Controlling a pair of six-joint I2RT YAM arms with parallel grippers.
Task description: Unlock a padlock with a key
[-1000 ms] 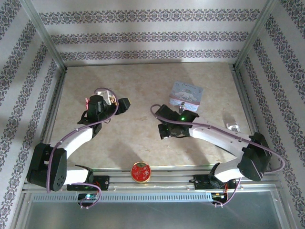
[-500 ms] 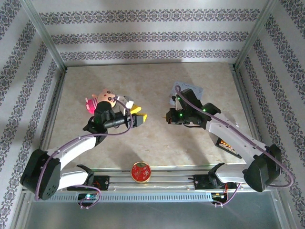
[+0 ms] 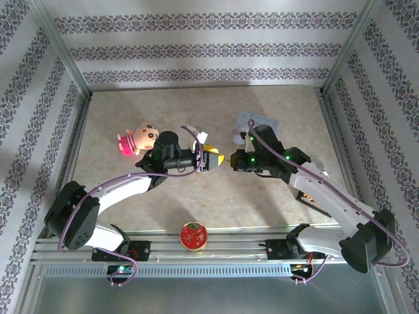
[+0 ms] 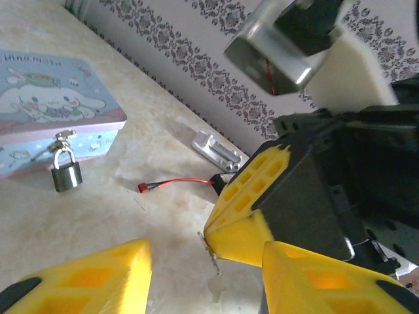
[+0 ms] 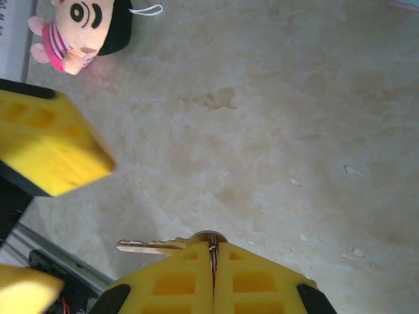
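Wallpaper (image 3: 196, 39) with dark floral bands lined the three walls of the enclosure, and metal posts (image 3: 62, 55) stood at the far corners. The pale, marbled tabletop (image 3: 196, 108) carried a plush doll (image 3: 139, 137) on its left, a pastel cartoon box (image 4: 39, 124) at far right, and a round red tin (image 3: 193, 236) at the near rail. The padlock (image 4: 66, 175) hung from the box's hasp. Over mid-table the right gripper (image 5: 213, 258) had its jaws clamped on the key (image 5: 147, 246), blade pointing toward the left gripper (image 3: 211, 157), whose jaws stood apart.
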